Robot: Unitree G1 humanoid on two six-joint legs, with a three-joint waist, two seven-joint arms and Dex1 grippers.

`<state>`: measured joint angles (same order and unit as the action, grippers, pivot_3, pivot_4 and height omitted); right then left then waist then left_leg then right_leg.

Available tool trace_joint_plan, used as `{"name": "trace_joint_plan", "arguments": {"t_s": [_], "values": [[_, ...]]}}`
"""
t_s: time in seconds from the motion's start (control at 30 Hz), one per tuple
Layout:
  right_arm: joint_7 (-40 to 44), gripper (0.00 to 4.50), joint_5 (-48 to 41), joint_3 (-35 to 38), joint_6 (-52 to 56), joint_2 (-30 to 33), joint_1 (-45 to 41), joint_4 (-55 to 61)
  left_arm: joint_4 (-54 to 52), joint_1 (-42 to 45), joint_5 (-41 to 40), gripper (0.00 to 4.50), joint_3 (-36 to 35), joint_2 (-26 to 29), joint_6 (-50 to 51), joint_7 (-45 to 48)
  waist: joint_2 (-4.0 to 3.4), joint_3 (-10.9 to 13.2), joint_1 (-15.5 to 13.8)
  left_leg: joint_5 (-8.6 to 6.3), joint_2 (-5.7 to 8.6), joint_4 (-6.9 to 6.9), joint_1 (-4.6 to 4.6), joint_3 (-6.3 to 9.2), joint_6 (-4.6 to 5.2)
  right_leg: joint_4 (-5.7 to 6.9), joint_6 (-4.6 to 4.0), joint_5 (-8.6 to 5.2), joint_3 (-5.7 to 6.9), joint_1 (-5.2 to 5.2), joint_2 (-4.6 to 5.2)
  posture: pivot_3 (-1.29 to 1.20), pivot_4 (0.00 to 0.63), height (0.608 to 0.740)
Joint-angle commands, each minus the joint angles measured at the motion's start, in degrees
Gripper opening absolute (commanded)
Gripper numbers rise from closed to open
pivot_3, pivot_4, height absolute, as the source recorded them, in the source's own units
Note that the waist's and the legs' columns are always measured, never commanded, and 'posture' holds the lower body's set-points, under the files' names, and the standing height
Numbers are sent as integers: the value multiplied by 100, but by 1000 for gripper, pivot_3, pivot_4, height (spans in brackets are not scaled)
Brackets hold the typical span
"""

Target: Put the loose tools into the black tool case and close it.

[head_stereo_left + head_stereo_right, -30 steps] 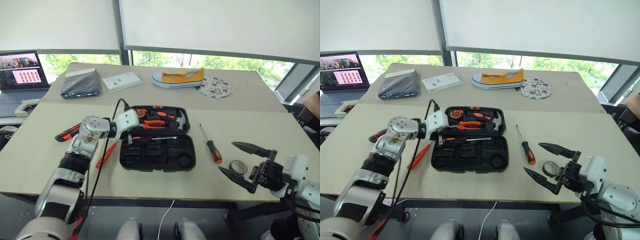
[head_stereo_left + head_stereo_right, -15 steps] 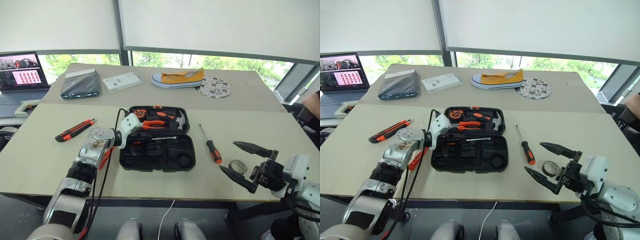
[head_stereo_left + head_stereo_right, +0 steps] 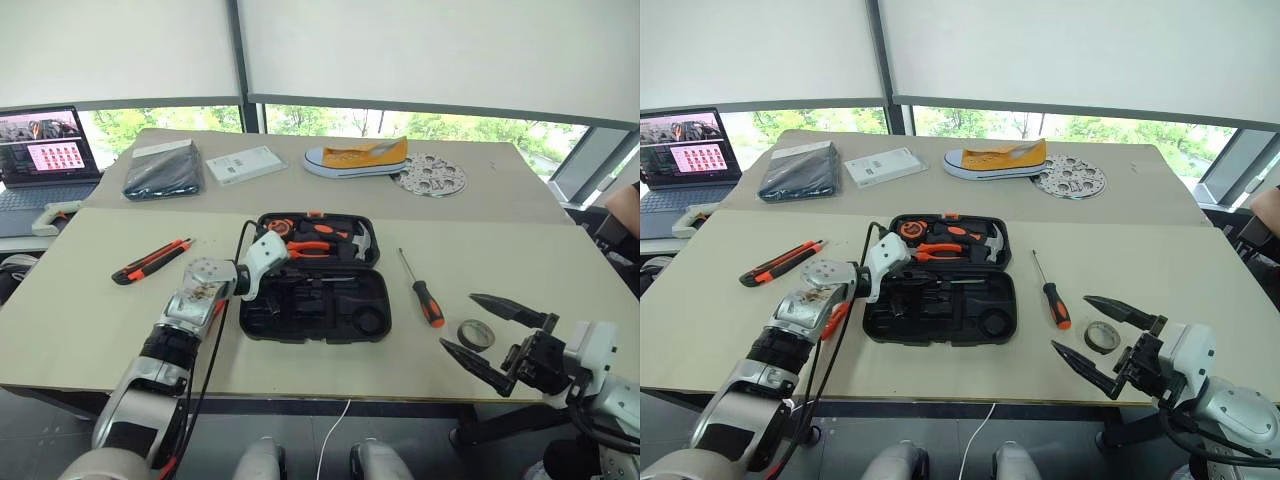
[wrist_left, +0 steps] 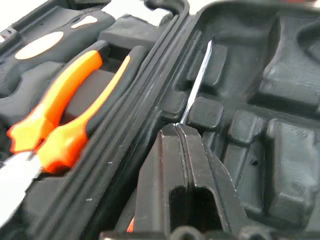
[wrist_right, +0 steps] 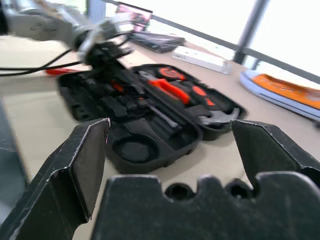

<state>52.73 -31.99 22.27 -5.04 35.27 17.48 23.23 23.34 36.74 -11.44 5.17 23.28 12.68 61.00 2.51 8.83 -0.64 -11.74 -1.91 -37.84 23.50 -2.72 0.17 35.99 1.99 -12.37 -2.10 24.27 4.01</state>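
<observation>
A pale beige table [image 3: 80,310] stands before wide windows with drawn white blinds and green trees behind; a second table [image 3: 520,180] butts against its far edge. On that far one lie a folded dark pouch [image 3: 162,168], a white box [image 3: 244,163], a yellow shoe [image 3: 358,156] and a perforated metal disc [image 3: 430,175].

The black tool case [image 3: 315,290] lies open mid-table. The left gripper [image 4: 181,150] reaches into its near half, fingers pressed together beside a slim metal shaft [image 4: 197,82]; whether anything is pinched, I cannot tell. The utility knife [image 3: 150,260] lies well left of the case, a black-and-orange screwdriver [image 3: 422,290] to its right, the tape roll [image 3: 476,334] beyond. The right gripper [image 3: 492,335] hovers near the roll, spread wide and empty.
</observation>
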Motion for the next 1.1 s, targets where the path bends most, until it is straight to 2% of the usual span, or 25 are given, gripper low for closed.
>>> {"name": "trace_joint_plan", "arguments": {"t_s": [0.03,0.1,0.17,0.3,0.4,0.53,0.67,0.8,0.87,1.0,1.1], "values": [[-1093,4500,687,771,330,-40,214,-37,-900,-79,-1323,1786,-997,238,-84,736,0,1,1,0,-2,0,12,0,0,-1,-2,1,2,9,-1,0,150,740],[-1324,4500,1090,850,473,-46,560,-109,-1152,-397,-1474,2433,-1091,632,64,1115,-3,-1,18,-1,-3,1,12,0,0,0,-20,9,2,10,-1,0,150,740],[-1324,4500,1329,876,385,-132,964,-214,-1387,-845,-1746,3163,-1380,886,-216,1538,-21,-12,37,-2,-1,8,2,-1,0,-2,-25,6,-1,5,-1,0,150,740],[-1450,4500,1380,1050,335,-393,1437,-555,-1665,-1741,-2065,4481,-1756,1276,-638,2239,-40,-21,48,-11,-4,15,-18,-4,3,2,-55,-46,0,-5,3,0,150,740],[-1237,4500,1337,984,377,-358,1671,-658,-1921,-2376,-2248,4481,-1959,1301,-877,2438,-41,-21,73,-10,-7,10,-24,-6,2,3,-51,-42,-3,-9,21,0,150,740],[-1325,4500,1185,725,1183,-66,1443,-122,-1949,-2767,-2164,4481,-2003,1248,-1492,2610,-41,-21,83,-11,-8,9,-28,-1,1,3,-50,-43,-2,-11,38,0,150,740],[-1944,4500,566,201,3338,509,123,723,-2085,-2891,-2316,4481,-1877,1270,-1381,2691,-41,-20,152,-22,-12,9,-31,7,-18,3,-50,-43,-3,-10,33,0,150,740],[-2259,4500,239,-596,5121,939,-1216,883,-2087,-2756,-2346,4481,-1830,1233,-1393,2597,-33,-16,141,-9,-10,8,-34,-5,3,5,-50,-29,0,-4,24,0,150,740],[-2321,4500,294,-1019,5662,1061,-1779,719,-2092,-2688,-2339,4481,-1813,1189,-1420,2487,-29,-14,88,-9,-11,9,-20,-5,4,2,-63,-37,9,0,8,0,150,740],[-2757,4500,495,-1562,6449,767,-2831,60,-2285,-2719,-2377,4481,-1747,1204,-1269,2347,-28,-14,53,-21,-3,10,6,-1,11,-5,-68,-32,15,10,15,0,150,740],[-2930,4500,651,-1910,6805,594,-3491,-366,-2438,-2795,-2416,4481,-1738,1266,-1147,2323,-26,-13,68,-28,6,8,22,-3,23,-19,-34,-5,14,14,24,0,150,740]]}}
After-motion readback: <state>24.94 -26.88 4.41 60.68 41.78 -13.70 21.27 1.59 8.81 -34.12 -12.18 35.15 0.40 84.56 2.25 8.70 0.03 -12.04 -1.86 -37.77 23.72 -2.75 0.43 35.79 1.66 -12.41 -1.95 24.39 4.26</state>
